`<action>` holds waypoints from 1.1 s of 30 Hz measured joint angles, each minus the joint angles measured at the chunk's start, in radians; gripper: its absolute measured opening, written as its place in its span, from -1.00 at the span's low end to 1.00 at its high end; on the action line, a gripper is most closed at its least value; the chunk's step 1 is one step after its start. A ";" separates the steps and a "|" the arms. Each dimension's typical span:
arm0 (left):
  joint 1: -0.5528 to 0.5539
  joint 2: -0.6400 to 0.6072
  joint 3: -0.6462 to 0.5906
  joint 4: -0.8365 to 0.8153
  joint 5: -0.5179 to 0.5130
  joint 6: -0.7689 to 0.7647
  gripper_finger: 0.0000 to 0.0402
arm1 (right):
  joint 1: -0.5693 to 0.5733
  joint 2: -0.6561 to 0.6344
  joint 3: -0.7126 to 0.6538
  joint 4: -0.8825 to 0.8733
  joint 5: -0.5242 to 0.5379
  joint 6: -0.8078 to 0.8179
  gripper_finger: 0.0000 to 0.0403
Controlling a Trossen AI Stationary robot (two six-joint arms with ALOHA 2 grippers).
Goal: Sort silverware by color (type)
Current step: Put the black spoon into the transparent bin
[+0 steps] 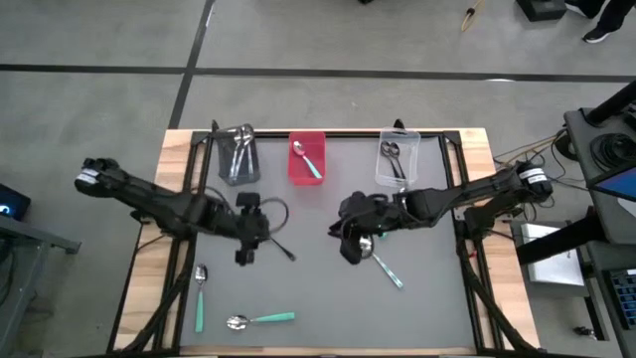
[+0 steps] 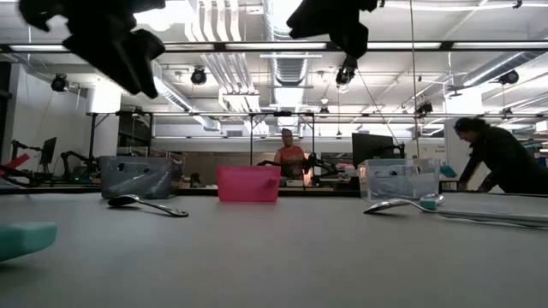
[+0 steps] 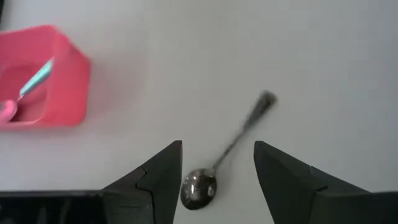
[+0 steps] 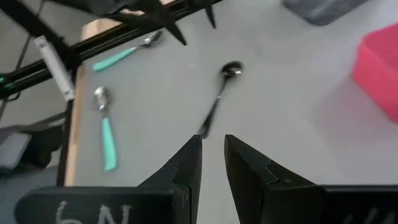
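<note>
One black spoon [image 3: 227,149] lies on the table straight below the left gripper [image 3: 217,180], its bowl between the spread fingers and its handle running forward and slightly aslant. The right gripper [image 4: 212,158], fingers nearly together and empty, hovers farther off, so the left looks better placed.

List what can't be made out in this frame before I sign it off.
- Grey bin, high view: contents are a few light silver utensils, too small to type.
- Clear bin: spoon count unclear, too small.
- Teal-handled spoon, high view: its bowl sits under the right gripper, so contact can't be judged.
- Low view: both grippers cut off by the top edge.
- Black spoon, left wrist view: blurred, beyond the left gripper.
</note>
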 joint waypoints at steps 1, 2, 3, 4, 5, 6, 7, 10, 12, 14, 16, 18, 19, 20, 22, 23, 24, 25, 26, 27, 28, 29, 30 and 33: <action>-0.025 0.003 -0.009 0.001 -0.012 0.008 -0.10 | 0.013 0.010 0.009 -0.001 0.000 0.000 -0.70; -0.044 0.005 -0.021 0.007 -0.025 0.019 -0.10 | 0.025 0.020 0.017 0.000 0.000 0.000 -0.70; -0.060 0.006 -0.036 0.011 -0.029 0.025 -0.10 | 0.035 0.031 0.024 0.000 0.000 0.000 -0.70; -0.072 0.006 -0.054 0.018 -0.029 0.030 -0.10 | 0.044 0.043 0.031 -0.001 0.000 0.000 -0.70; -0.080 0.006 -0.073 0.021 -0.029 0.032 -0.10 | 0.052 0.056 0.039 -0.004 0.000 0.000 -0.70; -0.085 0.006 -0.094 0.021 -0.030 0.033 -0.10 | 0.057 0.068 0.050 -0.009 0.000 0.000 -0.70; -0.087 0.005 -0.116 0.023 -0.030 0.033 -0.10 | 0.061 0.080 0.060 -0.017 0.000 -0.003 -0.70; -0.086 0.001 -0.186 0.049 -0.032 0.031 -0.10 | 0.064 0.113 0.102 -0.057 0.000 -0.021 -0.70; -0.084 0.000 -0.239 0.106 -0.033 0.034 -0.10 | 0.063 0.137 0.128 -0.085 0.000 -0.027 -0.70; -0.084 0.000 -0.290 0.203 -0.033 0.044 -0.10 | 0.062 0.162 0.151 -0.111 0.001 -0.039 -0.70; -0.083 0.000 -0.332 0.293 -0.034 0.048 -0.10 | 0.061 0.179 0.169 -0.125 0.000 -0.066 -0.70; -0.081 0.000 -0.363 0.343 -0.040 0.048 -0.10 | 0.061 0.196 0.184 -0.134 0.000 -0.090 -0.70; -0.080 0.000 -0.373 0.359 -0.057 0.046 -0.10 | 0.060 0.202 0.191 -0.140 0.000 -0.097 -0.70; -0.080 0.000 -0.382 0.370 -0.074 0.042 -0.10 | 0.058 0.209 0.196 -0.145 0.000 -0.104 -0.70; -0.077 0.000 -0.398 0.383 -0.106 0.033 -0.10 | 0.054 0.216 0.201 -0.161 0.000 -0.106 -0.70; -0.076 0.000 -0.409 0.391 -0.112 0.029 -0.10 | 0.051 0.221 0.202 -0.162 0.000 -0.106 -0.70; -0.073 0.000 -0.421 0.404 -0.113 0.028 -0.10 | 0.050 0.222 0.203 -0.160 0.000 -0.106 -0.70; -0.070 0.000 -0.433 0.421 -0.113 0.027 -0.10 | 0.047 0.222 0.201 -0.160 0.000 -0.106 -0.70; -0.068 0.001 -0.444 0.439 -0.112 0.024 -0.10 | 0.046 0.222 0.198 -0.161 0.000 -0.106 -0.70; -0.068 0.001 -0.453 0.459 -0.111 0.019 -0.10 | 0.044 0.222 0.197 -0.162 0.000 -0.106 -0.70; -0.067 0.002 -0.462 0.474 -0.111 0.017 -0.10 | 0.041 0.223 0.196 -0.164 0.001 -0.106 -0.70; -0.066 0.002 -0.472 0.485 -0.112 0.013 -0.10 | 0.040 0.223 0.196 -0.171 0.000 -0.106 -0.70; -0.064 0.002 -0.482 0.501 -0.111 0.011 -0.10 | 0.038 0.223 0.195 -0.181 0.001 -0.106 -0.70; -0.055 0.003 -0.512 0.539 -0.111 0.001 -0.10 | 0.032 0.228 0.194 -0.187 0.001 -0.107 -0.70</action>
